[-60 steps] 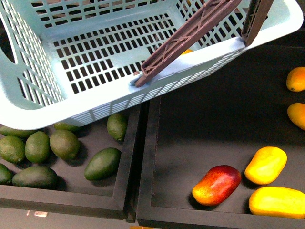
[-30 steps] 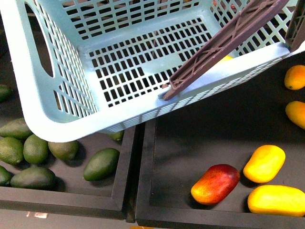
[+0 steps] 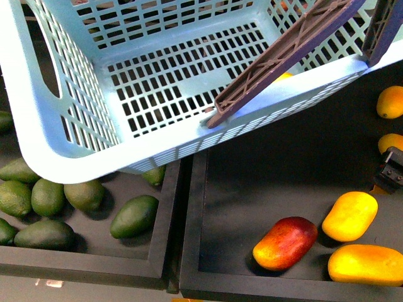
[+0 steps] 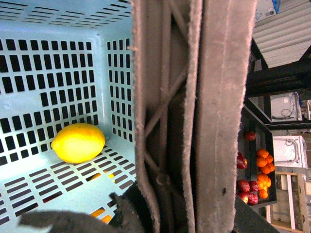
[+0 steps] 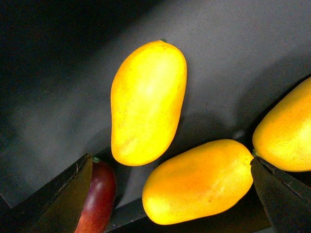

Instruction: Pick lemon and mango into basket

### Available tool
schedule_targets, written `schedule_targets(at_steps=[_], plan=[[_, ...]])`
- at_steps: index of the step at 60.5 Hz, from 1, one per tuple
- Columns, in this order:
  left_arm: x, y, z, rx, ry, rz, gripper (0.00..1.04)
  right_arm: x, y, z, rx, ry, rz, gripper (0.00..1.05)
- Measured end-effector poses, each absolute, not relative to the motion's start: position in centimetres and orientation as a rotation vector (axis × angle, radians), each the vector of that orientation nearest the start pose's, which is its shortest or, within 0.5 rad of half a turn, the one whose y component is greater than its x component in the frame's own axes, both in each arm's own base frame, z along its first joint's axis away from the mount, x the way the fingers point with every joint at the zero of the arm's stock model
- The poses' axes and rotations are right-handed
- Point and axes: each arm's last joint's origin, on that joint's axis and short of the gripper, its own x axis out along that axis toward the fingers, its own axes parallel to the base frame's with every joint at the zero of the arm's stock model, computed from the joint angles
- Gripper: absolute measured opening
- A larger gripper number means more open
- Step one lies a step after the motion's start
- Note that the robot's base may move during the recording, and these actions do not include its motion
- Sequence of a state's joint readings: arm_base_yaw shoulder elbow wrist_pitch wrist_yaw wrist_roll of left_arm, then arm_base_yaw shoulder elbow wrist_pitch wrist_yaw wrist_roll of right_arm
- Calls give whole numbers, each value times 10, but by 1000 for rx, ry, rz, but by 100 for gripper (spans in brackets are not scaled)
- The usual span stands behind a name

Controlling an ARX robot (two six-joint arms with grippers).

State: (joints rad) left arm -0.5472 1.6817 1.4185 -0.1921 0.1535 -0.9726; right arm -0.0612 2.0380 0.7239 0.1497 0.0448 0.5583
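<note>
The pale turquoise basket (image 3: pixel 75 160) hangs tilted over the black trays, filling the upper front view. My left gripper (image 4: pixel 160 218) is shut on the basket's brown handle (image 4: pixel 194 116), which also shows in the front view (image 3: pixel 283 53). The lemon (image 4: pixel 77 142) lies on the basket floor. My right gripper (image 3: pixel 391 170) is open at the right edge, just above the plain yellow mangoes (image 3: pixel 350 216). In the right wrist view one yellow mango (image 5: pixel 199 180) lies between the open fingers (image 5: pixel 63 199), with another (image 5: pixel 148 102) beyond it.
A red-blushed mango (image 3: pixel 284 243) and a further yellow mango (image 3: pixel 365 264) lie in the right tray. Orange fruits (image 3: pixel 390 100) sit at the far right. Several dark green fruits (image 3: pixel 47 195) fill the left tray. A raised black divider (image 3: pixel 182 226) separates the trays.
The basket has swung to the right and a little down. My right gripper has come into view at the right edge, above the yellow mangoes.
</note>
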Motion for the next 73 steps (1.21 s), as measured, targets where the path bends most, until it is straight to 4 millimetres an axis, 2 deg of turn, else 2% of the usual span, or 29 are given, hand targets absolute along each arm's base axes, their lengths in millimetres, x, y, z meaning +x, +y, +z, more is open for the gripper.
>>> schedule_targets(at_steps=[16, 73], plan=[[329, -205, 318, -823, 742, -401, 16, 315, -17, 0, 541, 1139, -456, 96], [329, -206, 318, -823, 744, -404, 16, 356, -2, -45, 539, 1179, -494, 96]])
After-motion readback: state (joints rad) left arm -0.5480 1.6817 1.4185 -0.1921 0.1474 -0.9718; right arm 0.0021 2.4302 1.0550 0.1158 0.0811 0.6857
